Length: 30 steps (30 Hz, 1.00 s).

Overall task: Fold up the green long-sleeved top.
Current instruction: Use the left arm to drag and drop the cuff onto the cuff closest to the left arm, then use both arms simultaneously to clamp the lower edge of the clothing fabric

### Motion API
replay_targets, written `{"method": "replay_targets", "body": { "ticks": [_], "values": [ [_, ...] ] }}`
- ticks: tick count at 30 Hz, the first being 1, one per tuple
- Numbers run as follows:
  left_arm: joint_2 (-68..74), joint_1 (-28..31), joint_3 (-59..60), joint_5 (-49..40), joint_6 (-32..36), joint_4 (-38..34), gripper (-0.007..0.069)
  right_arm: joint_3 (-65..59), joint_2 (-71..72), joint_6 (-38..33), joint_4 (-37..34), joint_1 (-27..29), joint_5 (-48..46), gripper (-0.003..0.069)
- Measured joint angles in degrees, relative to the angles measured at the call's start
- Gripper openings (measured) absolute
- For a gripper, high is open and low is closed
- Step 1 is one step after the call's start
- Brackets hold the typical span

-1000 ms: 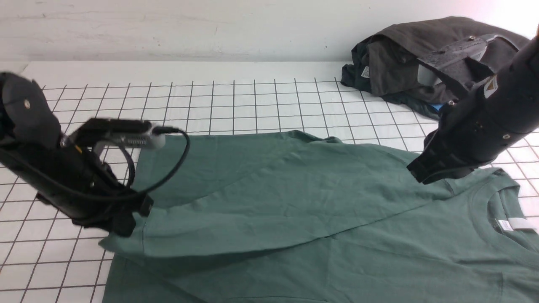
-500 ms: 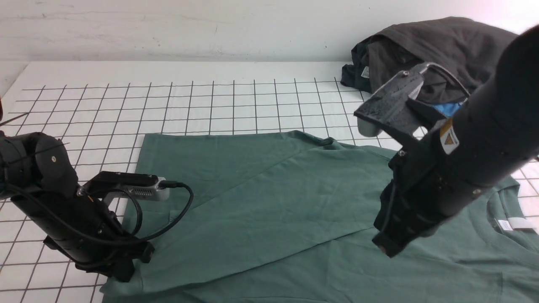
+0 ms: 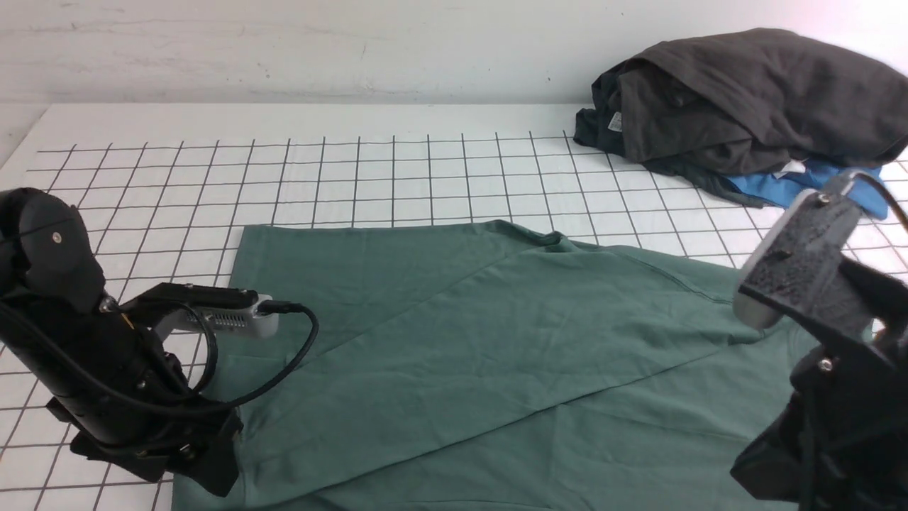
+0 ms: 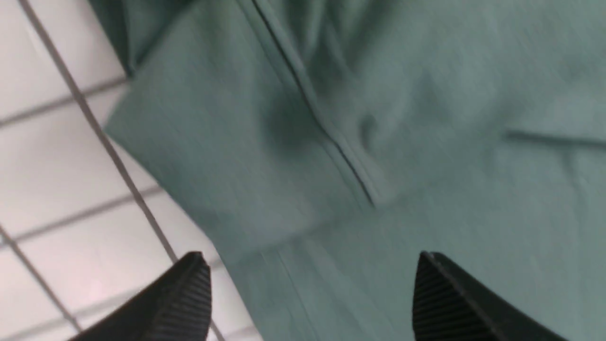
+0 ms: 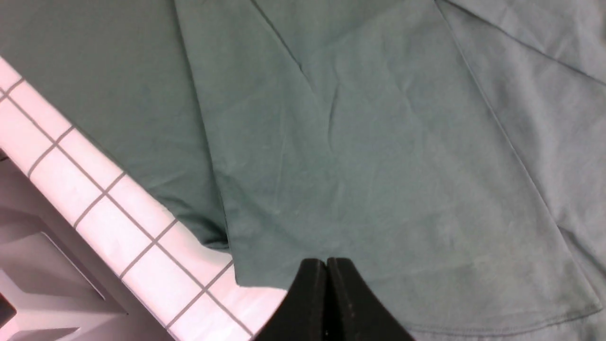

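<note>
Left claw (image 4: 311, 259), right claw (image 5: 326, 261), one green top (image 3: 461, 341)

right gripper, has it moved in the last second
Yes. The right gripper has pulled back from the dark clothes pile toward the robot, and is now high over the green top in the front view.

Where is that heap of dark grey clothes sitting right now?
In the front view the dark grey heap lies at the gridded table's far right, by the wall, on a blue garment, just beyond the green top.
</note>
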State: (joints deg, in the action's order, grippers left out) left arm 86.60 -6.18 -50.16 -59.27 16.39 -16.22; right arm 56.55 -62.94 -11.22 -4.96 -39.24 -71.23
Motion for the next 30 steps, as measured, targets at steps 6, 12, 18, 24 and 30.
{"method": "replay_targets", "body": {
  "ticks": [6, 12, 18, 24, 30],
  "values": [
    [-11.0, -12.5, 2.6, -4.8, -3.3, 6.9, 0.0368, -3.5, 2.7, -0.2, -0.3, 0.0, 0.0, -0.0014],
    [-21.2, -29.7, 12.8, -3.4, -1.2, 9.7, 0.0059, -6.7, 4.1, -0.7, -1.0, 0.0, -0.2, -0.0014],
    [-23.2, -36.1, 21.5, 5.1, 0.6, 10.2, 0.0000, -7.2, 4.1, -0.8, -1.0, 0.0, -0.2, -0.0014],
    [-20.7, -36.4, 22.5, 5.9, 2.5, 11.8, 0.0117, -7.2, 4.1, -1.1, -1.0, 0.0, -0.2, -0.0014],
    [-16.5, -36.4, 22.5, 5.9, 8.9, 9.7, 0.0343, -7.2, 4.1, -1.1, -1.0, 0.0, -0.2, -0.0014]
  ]
}}
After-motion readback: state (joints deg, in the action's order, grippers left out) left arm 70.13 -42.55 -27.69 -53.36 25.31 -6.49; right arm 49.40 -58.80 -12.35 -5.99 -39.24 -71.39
